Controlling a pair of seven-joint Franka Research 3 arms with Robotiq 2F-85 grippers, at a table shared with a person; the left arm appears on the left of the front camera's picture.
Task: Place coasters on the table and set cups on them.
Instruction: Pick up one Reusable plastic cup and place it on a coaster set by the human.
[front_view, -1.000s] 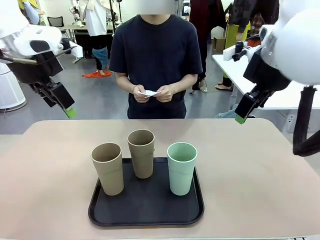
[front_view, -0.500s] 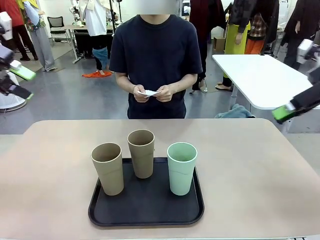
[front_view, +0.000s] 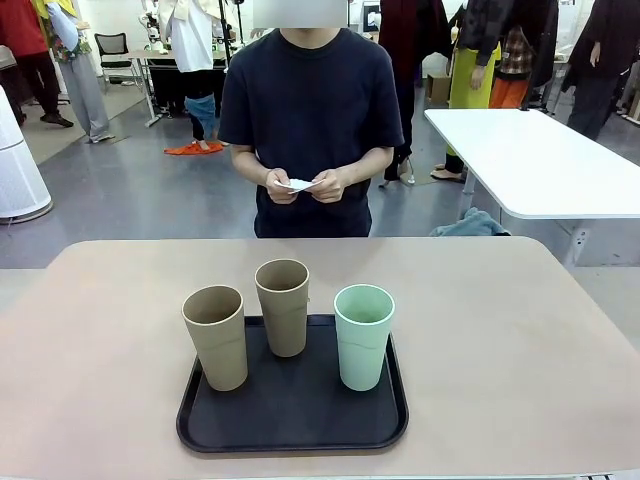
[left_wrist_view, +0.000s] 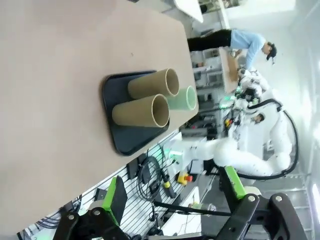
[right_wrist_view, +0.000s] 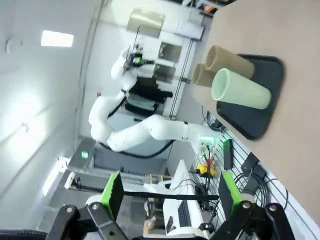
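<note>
Three cups stand upright on a black tray (front_view: 292, 420) on the beige table (front_view: 500, 330): a tan cup (front_view: 216, 336) at the left, a tan cup (front_view: 283, 306) behind the middle, a mint cup (front_view: 363, 335) at the right. At the far side a person holds the white coasters (front_view: 298, 185) in both hands at waist height. In the left wrist view my left gripper (left_wrist_view: 172, 192) is open and empty, far from the cups (left_wrist_view: 150, 85). In the right wrist view my right gripper (right_wrist_view: 169, 194) is open and empty too, well away from the mint cup (right_wrist_view: 240, 89).
A glossy white table (front_view: 540, 160) stands behind at the right, with people walking farther back. Bare tabletop lies all around the tray. The left arm (right_wrist_view: 145, 127) is seen across the room in the right wrist view.
Both arms have swung outward and left the front view, the left one to the left, the right one to the right. The person and the cups have not moved.
</note>
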